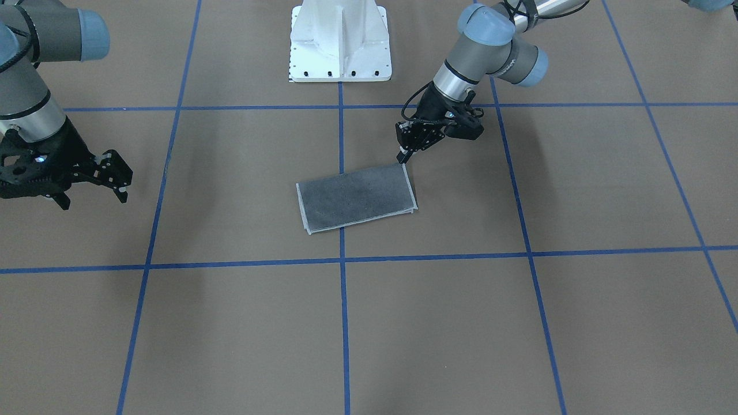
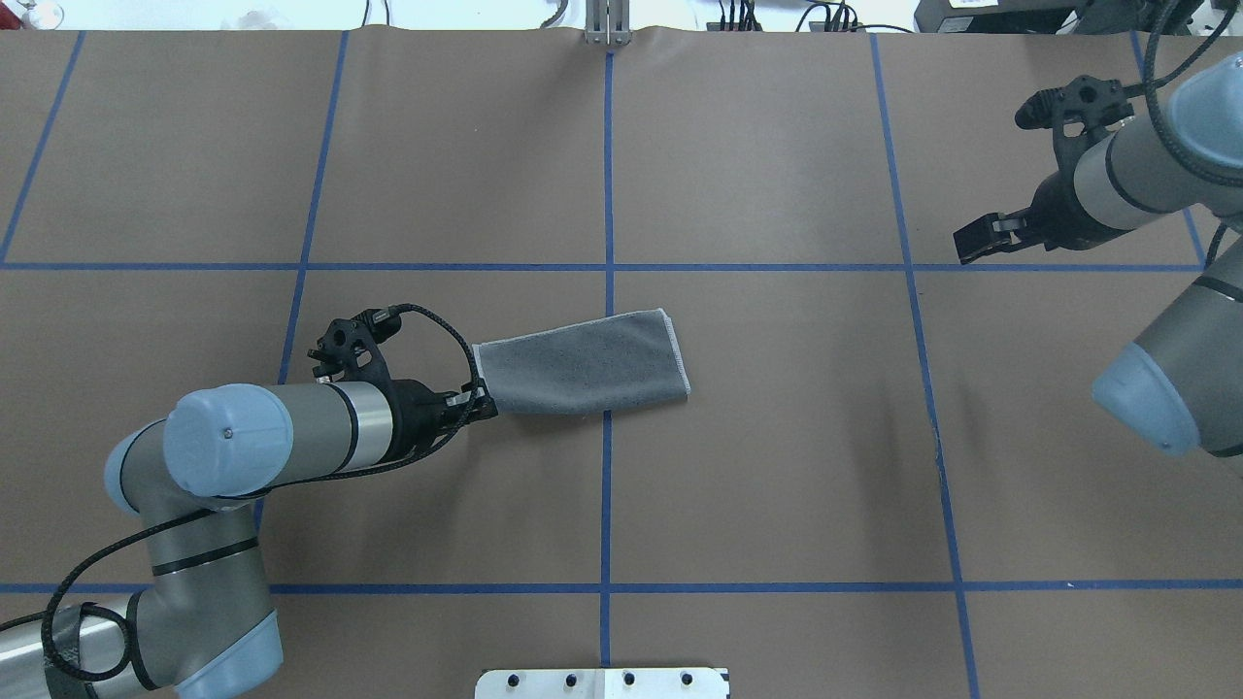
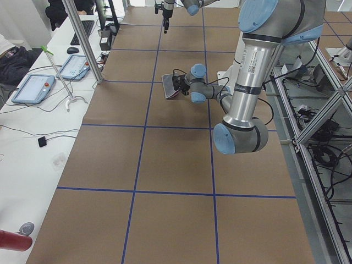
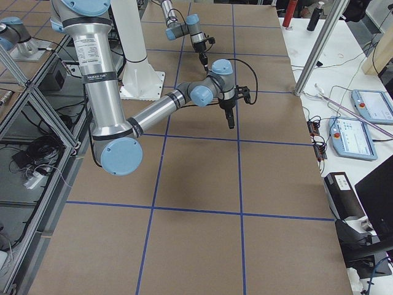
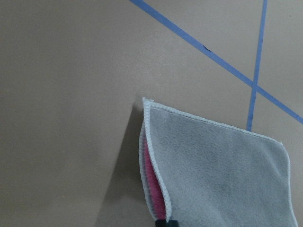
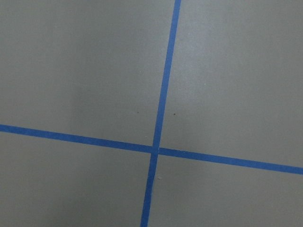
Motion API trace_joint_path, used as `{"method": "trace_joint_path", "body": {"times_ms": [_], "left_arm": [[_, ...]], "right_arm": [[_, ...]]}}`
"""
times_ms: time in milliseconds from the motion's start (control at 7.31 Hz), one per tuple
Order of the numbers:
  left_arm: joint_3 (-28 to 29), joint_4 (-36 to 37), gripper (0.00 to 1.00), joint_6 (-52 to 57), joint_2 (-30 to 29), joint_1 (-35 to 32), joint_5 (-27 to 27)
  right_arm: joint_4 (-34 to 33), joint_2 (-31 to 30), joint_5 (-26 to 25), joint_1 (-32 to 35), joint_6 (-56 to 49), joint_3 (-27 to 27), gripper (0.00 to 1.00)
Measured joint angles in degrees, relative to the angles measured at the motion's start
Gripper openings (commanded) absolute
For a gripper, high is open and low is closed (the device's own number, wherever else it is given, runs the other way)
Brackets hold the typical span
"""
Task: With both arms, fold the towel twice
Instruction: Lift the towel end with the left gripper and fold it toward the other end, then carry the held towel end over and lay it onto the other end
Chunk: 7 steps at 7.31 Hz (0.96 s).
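The towel (image 1: 354,199) lies near the table's middle as a long rectangle, dark grey face out. In the left wrist view the towel (image 5: 218,175) shows pink between its two layers. My left gripper (image 1: 403,157) is shut on the towel's corner nearest the robot at its left end, and that end is slightly lifted in the overhead view (image 2: 583,364). Its fingertips (image 5: 165,222) show at the bottom edge of the left wrist view. My right gripper (image 1: 92,199) is open and empty, hovering far to the towel's right (image 2: 991,180). The right wrist view shows only bare table.
The white bolted pedestal base (image 1: 340,40) stands at the robot's side of the table. Blue tape lines (image 1: 341,259) grid the brown table. Desks with tablets (image 3: 33,88) run along the far side, beyond the table's edge.
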Motion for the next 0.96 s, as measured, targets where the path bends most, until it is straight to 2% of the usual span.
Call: {"method": "trace_joint_path", "body": {"times_ms": [411, 684, 958], "left_arm": [[0.0, 3.2, 0.00, 4.6, -2.0, 0.4, -0.6], [2.8, 10.6, 0.00, 5.0, -9.9, 0.5, -0.3], [10.8, 12.8, 0.00, 5.1, -19.6, 0.3, 0.0]], "right_arm": [[0.0, -2.2, 2.0, 3.3, -4.5, -0.1, 1.00], [0.0, -2.5, 2.0, 3.6, -4.7, -0.1, 1.00], [0.0, -2.5, 1.9, 3.6, -4.7, -0.2, 1.00]]}}
